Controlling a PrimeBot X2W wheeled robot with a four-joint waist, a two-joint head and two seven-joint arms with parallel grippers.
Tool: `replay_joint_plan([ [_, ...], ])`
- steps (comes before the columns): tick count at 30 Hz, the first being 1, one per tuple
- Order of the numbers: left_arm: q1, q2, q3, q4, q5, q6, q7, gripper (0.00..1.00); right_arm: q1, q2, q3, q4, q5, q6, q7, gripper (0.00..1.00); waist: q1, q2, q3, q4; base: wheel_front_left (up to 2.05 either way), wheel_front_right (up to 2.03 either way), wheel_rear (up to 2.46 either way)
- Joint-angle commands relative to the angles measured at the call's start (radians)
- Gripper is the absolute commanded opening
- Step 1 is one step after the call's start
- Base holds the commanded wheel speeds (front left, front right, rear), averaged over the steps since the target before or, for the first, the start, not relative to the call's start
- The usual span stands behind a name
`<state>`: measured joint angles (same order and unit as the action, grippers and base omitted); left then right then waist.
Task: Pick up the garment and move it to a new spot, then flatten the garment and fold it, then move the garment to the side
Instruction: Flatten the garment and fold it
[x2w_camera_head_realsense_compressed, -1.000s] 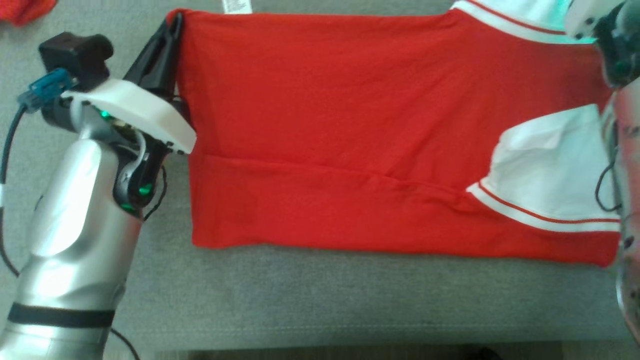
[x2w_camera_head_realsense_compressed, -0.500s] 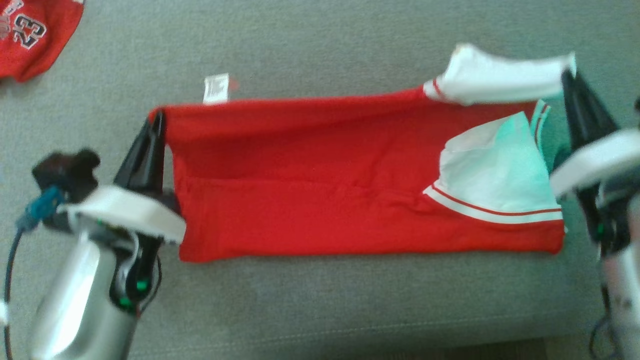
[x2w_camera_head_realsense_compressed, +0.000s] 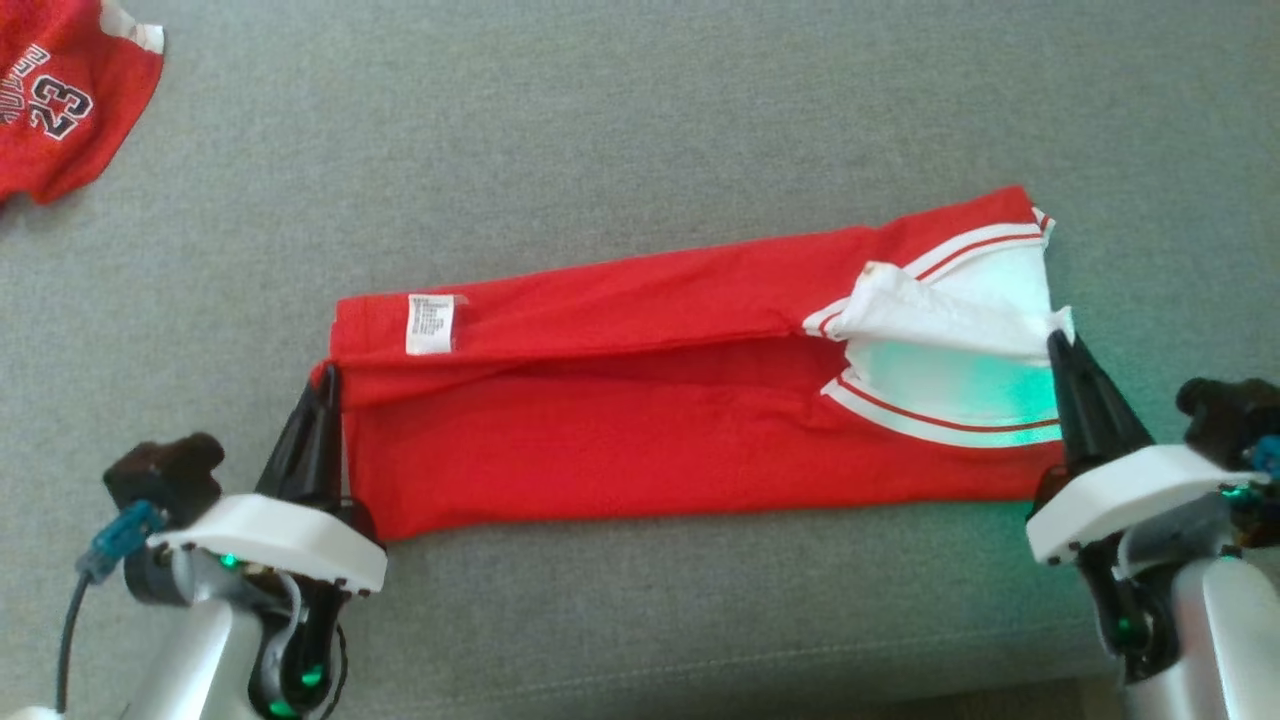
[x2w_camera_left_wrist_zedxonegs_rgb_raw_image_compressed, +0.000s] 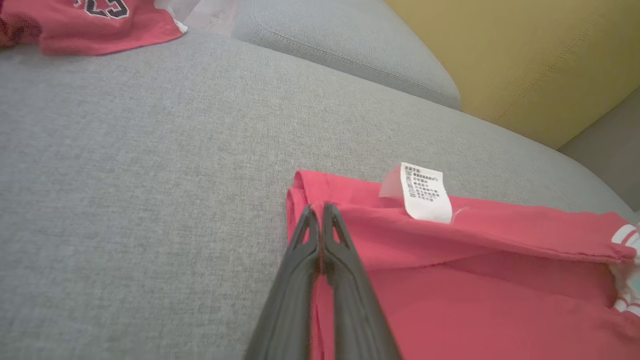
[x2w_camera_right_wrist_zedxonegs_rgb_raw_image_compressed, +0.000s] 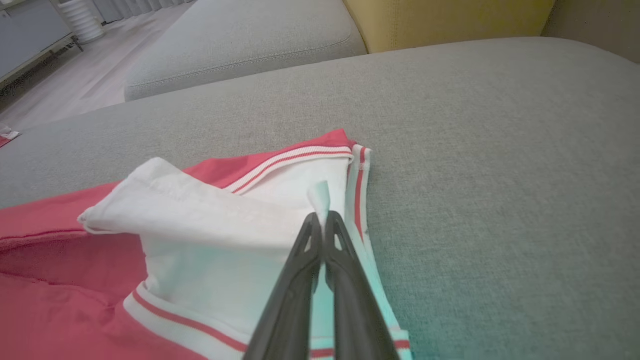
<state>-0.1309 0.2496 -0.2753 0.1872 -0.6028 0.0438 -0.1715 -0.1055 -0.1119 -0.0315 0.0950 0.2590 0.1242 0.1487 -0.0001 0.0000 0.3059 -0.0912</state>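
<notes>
Bright, even daylight with soft shadows, slight head-view blur, and wide-angle bending in wrist views.

I see a red jersey (x2w_camera_head_realsense_compressed: 62, 100) numbered 23 lying at my far left on the grey cushion (x2w_camera_head_realsense_compressed: 640, 120); behind is a yellow backrest (x2w_camera_left_wrist_zedxonegs_rgb_raw_image_compressed: 525, 60).

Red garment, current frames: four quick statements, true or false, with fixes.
1. The left gripper is shut on a corner of the red garment. True.
2. The right gripper hangs open above it. False: it is shut on a white edge of the garment.
3. The care label faces up near the left gripper's end. True.
4. The numbered jersey lies on the garment. False: it lies apart on the grey cushion, at the head view's top left.
</notes>
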Motion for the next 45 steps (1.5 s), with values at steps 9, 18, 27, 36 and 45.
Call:
replay_joint_plan([
  [9,0.061,-0.011,0.074,-0.037,-0.025,0.002,-0.067,1.0,0.072,0.025,-0.019,-0.034,-0.047,0.007,-0.066,1.0,0.0001,0.0,-0.038,-0.015,0.0,0.0,0.0],
  [18,0.091,-0.029,0.089,-0.093,0.018,0.025,-0.085,1.0,0.099,0.035,-0.068,-0.065,-0.056,0.007,-0.064,1.0,0.0001,0.0,-0.062,-0.008,0.0,0.0,0.0],
  [27,0.071,-0.054,0.059,-0.111,0.062,0.033,-0.088,1.0,-0.032,0.001,-0.069,0.001,-0.09,0.007,0.1,1.0,0.0001,0.0,-0.073,0.021,0.0,0.0,0.0],
  [36,0.072,-0.067,0.05,-0.106,0.07,0.031,-0.089,1.0,-0.112,-0.073,-0.04,0.149,-0.082,0.007,0.275,1.0,0.0001,0.0,-0.067,0.076,0.0,0.0,0.0],
  [45,0.076,-0.068,0.055,-0.108,0.08,0.034,-0.089,1.0,-0.147,-0.087,0.004,0.234,0.017,0.007,0.375,0.89,0.0001,0.0,-0.066,0.099,0.0,0.0,0.0],
])
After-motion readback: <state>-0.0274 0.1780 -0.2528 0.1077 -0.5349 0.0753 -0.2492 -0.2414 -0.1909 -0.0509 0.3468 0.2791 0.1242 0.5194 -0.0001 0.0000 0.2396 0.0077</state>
